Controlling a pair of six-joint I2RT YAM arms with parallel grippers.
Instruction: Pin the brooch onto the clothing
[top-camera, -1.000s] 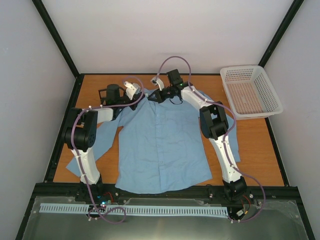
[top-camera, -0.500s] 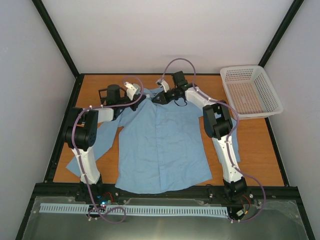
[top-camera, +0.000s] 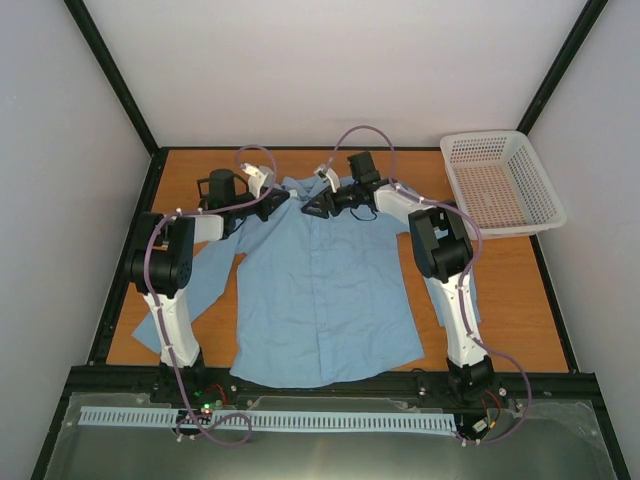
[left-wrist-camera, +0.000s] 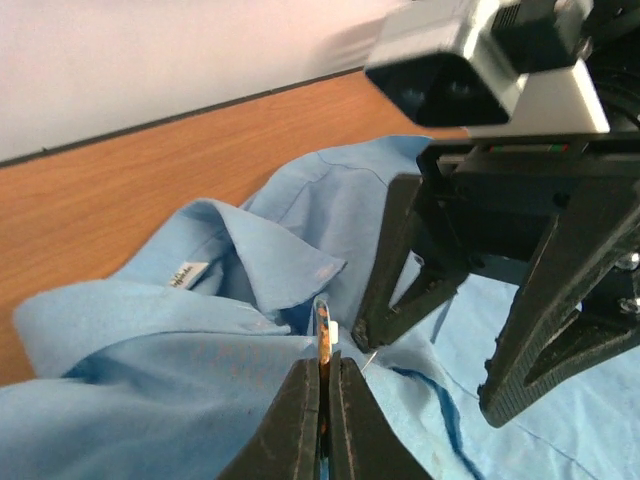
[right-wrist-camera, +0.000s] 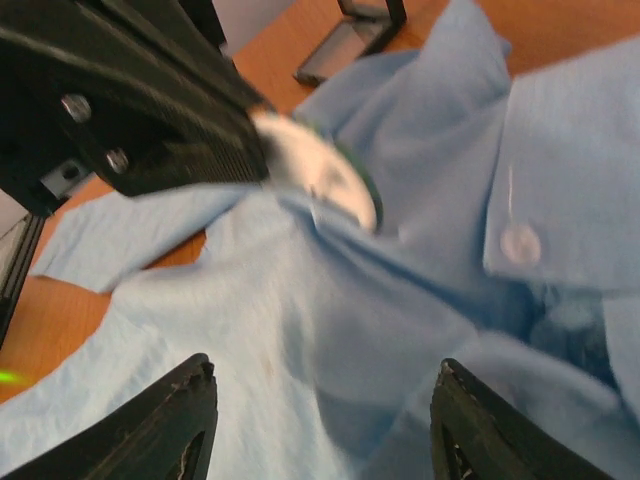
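Brooch stands on edge, clenched in the tips of the left gripper at the collar of the shirt, low centre in the left wrist view. The right gripper hangs spread and empty just right of it there. In the blurred right wrist view, the pin may not yet be through the cloth.

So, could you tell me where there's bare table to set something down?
Bare table lies between the shirt and the basket, and along the far edge behind the collar. The collar is crowded: both arms' jaws meet there.
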